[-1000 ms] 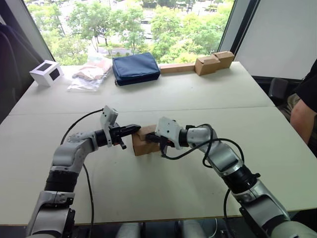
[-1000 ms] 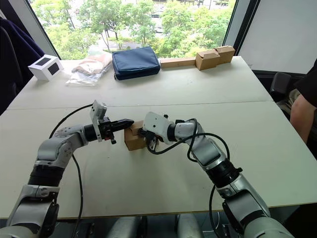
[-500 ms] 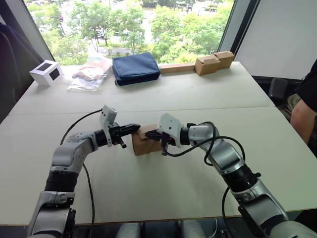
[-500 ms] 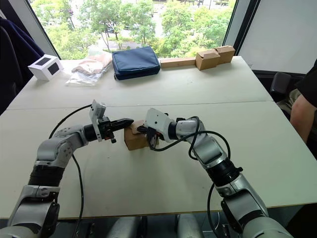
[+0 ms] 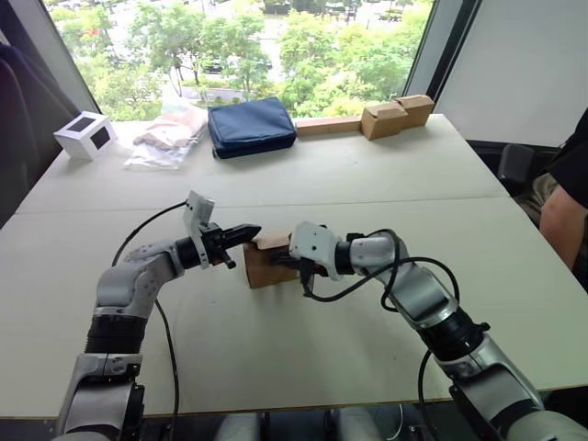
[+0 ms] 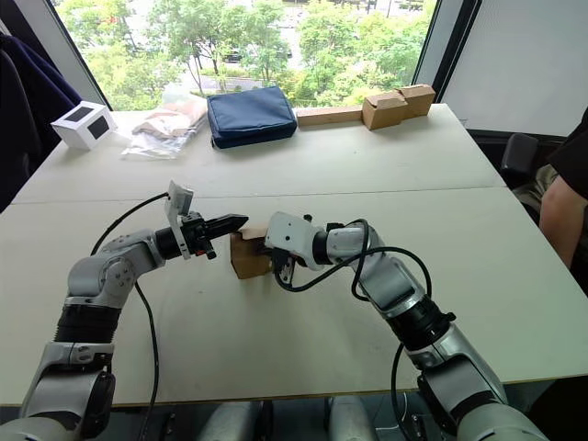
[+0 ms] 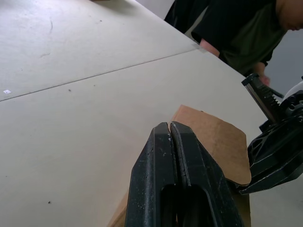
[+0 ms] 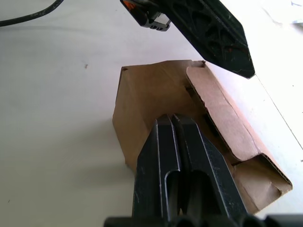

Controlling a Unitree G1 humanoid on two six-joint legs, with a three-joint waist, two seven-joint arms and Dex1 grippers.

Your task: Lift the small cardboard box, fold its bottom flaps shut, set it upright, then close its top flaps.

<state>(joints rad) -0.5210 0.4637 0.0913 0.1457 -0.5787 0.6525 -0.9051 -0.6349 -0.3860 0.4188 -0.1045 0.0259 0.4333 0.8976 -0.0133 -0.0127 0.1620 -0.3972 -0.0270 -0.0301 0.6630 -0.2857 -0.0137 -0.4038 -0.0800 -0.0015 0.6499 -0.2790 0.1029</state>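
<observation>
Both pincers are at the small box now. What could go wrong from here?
Both the left pincer and the right pincer are shut, so neither grips the small cardboard box; a push could slide it across the table. A flap stands loose and might crease.
</observation>
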